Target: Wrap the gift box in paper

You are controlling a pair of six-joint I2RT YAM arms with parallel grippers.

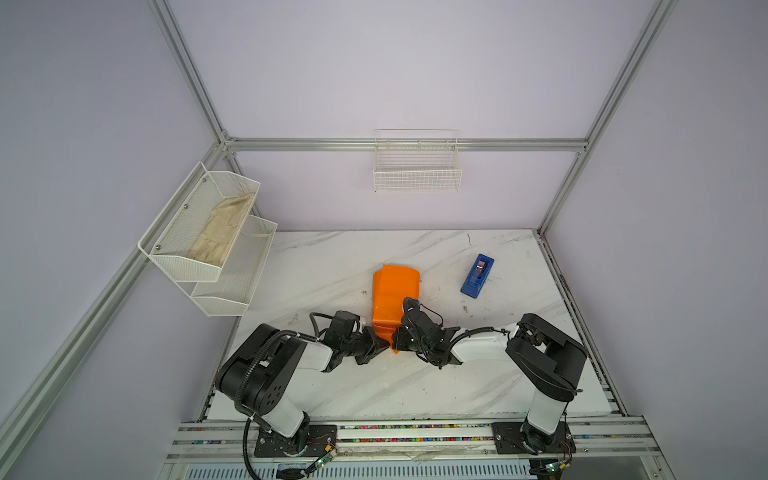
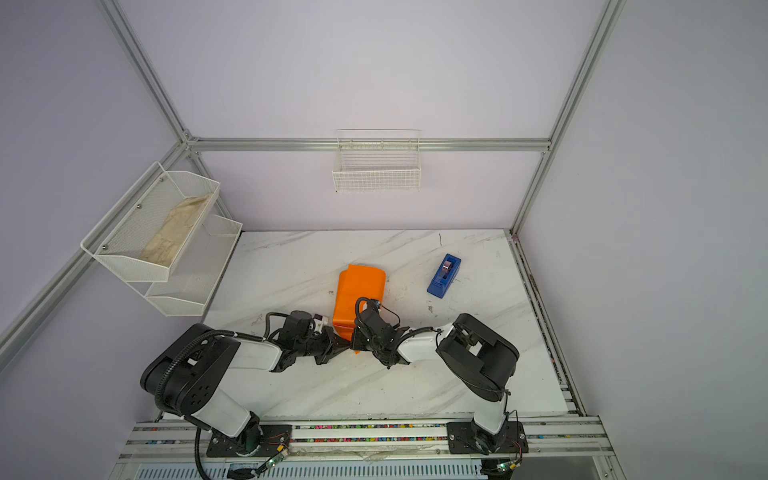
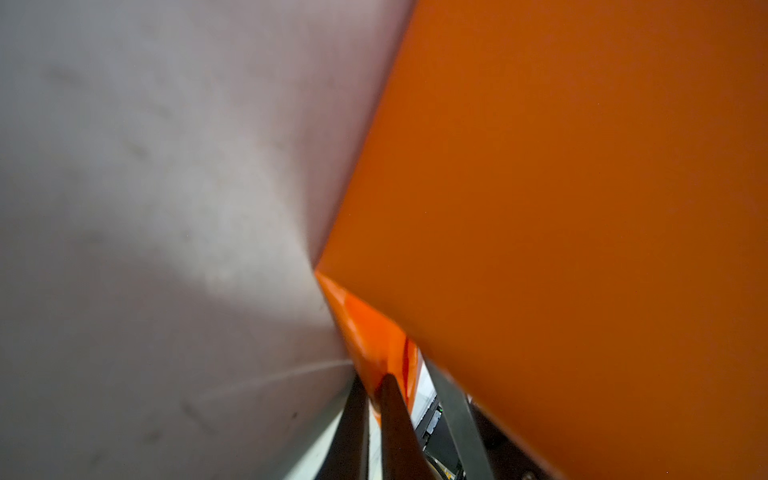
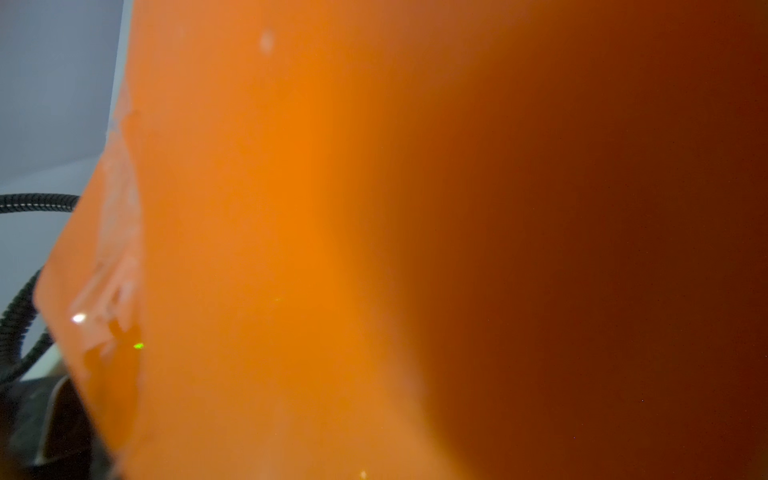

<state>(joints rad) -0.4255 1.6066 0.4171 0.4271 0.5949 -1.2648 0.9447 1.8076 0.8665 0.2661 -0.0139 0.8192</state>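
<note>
Top view, dispenser (image 1: 477, 276) near paper (image 1: 392, 297), cloth (image 1: 222, 232) shelved

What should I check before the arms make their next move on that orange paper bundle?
1. Left gripper pinching the near-end flap of the paper: ok, its wrist view shows orange between the fingers.
2. Right gripper shut at the same end: ok. Whether it holds any paper: cannot tell.
3. Gift box inside the wrap: cannot tell, no box shows.
4. Paper lying fully on the table: ok.
5. Tape dispenser apart from both arms: ok.
</note>
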